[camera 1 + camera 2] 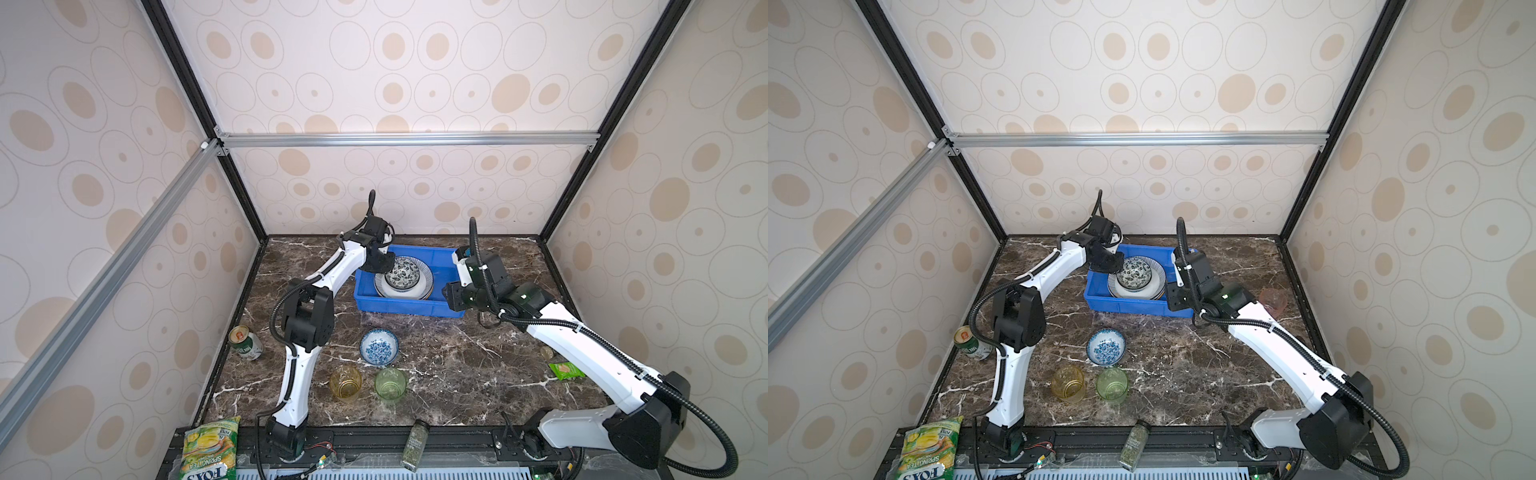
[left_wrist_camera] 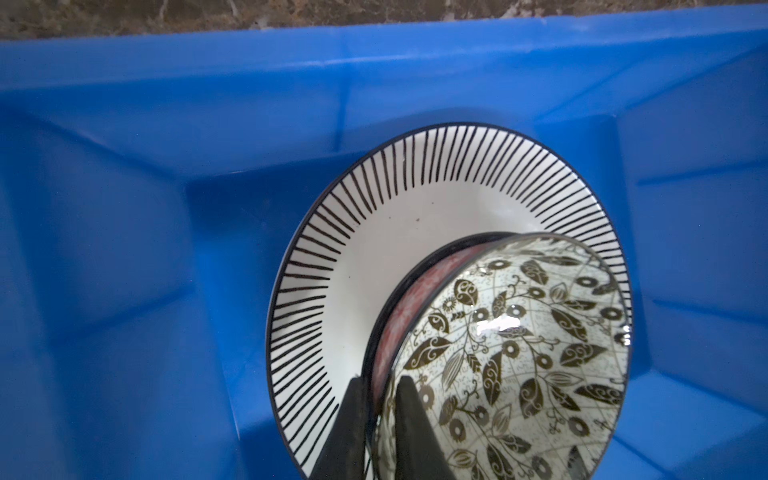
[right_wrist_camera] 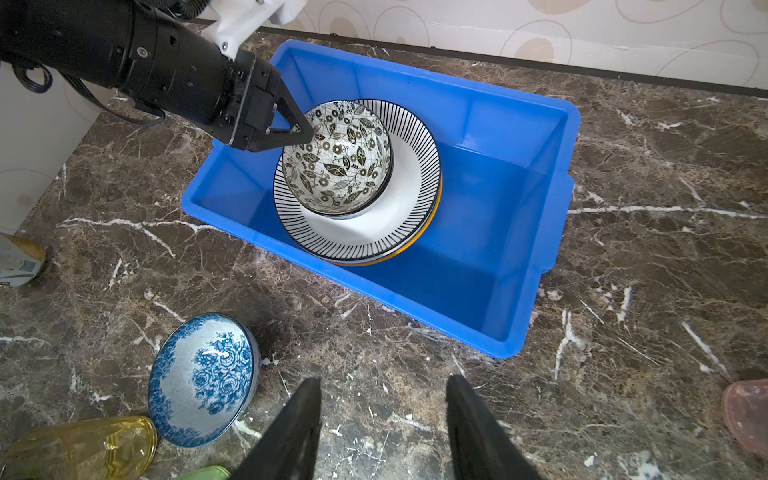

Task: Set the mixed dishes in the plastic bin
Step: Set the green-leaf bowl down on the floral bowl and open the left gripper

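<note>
The blue plastic bin (image 1: pixel 415 309) (image 3: pixel 415 291) stands at the back of the marble table. In it a striped-rim plate (image 2: pixel 395 208) (image 3: pixel 374 232) tops a stack, and the black-white floral bowl (image 1: pixel 402 274) (image 2: pixel 519 332) sits in a dark-rimmed pink bowl on that plate. My left gripper (image 2: pixel 380 380) (image 3: pixel 305 135) is shut on the bowl's rim, one finger inside and one outside. My right gripper (image 3: pixel 384 379) hangs open and empty over bare table by the bin's front right corner. A blue floral bowl (image 1: pixel 379 347) (image 3: pixel 203 378), a yellow tumbler (image 1: pixel 345 382) and a green tumbler (image 1: pixel 390 384) stand in front.
A pink tumbler (image 1: pixel 1273 300) lies behind my right arm. A tin can (image 1: pixel 246 341) lies at the left edge, a spice jar (image 1: pixel 414 444) and a snack bag (image 1: pixel 212 453) at the front, and a green sachet (image 1: pixel 565 370) on the right. The bin's right half holds nothing.
</note>
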You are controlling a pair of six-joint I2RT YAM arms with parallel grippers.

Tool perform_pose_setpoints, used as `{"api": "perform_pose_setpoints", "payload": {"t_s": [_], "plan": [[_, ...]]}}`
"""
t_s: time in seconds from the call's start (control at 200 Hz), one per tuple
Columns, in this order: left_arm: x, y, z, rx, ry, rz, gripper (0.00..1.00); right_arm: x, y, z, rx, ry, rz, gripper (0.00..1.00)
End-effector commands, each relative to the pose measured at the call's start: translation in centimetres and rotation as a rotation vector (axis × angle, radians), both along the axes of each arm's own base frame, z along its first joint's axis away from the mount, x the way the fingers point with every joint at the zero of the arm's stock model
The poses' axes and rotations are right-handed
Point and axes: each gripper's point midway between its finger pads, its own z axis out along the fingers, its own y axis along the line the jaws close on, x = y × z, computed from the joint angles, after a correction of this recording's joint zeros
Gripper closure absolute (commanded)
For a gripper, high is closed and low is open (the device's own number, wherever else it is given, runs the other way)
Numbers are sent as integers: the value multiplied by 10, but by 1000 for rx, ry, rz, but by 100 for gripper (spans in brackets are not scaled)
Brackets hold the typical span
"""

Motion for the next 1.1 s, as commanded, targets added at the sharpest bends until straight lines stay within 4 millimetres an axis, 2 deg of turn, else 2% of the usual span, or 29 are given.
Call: {"api": "perform_pose_setpoints", "payload": {"t_s": [0.0,0.135,0.3,0.815,1.096], "plan": [[-2,7,33,-7,-50,18,85,-5,-1,1,-5,-6,10,48],[-2,8,36,-7,-57,20,85,-5,-1,1,-3,-4,11,48],[-2,8,29,-1,-42,20,93,-6,0,0,-3,0,13,48],[-8,10,9,20,8,11,93,-6,1,0,0,4,13,48],[-8,9,7,19,13,12,92,-7,2,-2,2,11,18,48]]}}
